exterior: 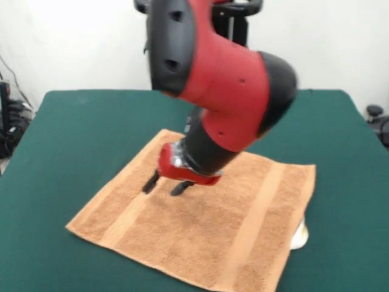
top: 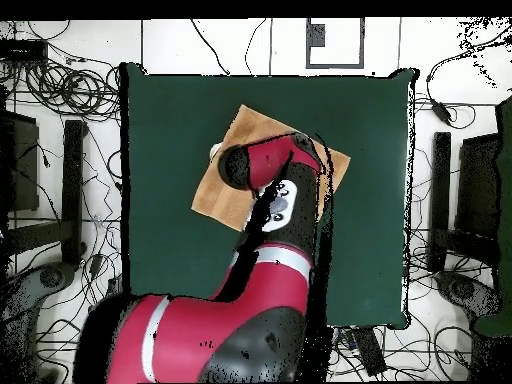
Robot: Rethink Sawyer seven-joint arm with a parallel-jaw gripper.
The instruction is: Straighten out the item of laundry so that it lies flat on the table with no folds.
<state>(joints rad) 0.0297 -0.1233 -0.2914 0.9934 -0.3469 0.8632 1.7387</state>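
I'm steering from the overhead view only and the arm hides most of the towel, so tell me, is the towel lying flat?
Observer: From the front, the towel looks spread out on the table, with no folded-over corner in its visible part.
Operator: Where is the pincer?
Observer: The pincer points down over the towel, near the stripe on the front view's left.
Operator: Is it holding cloth?
Observer: No. Its fingers are apart with nothing between them.
Operator: Anything sticking out from the towel?
Observer: A small white tag pokes out at the edge on the front view's right.
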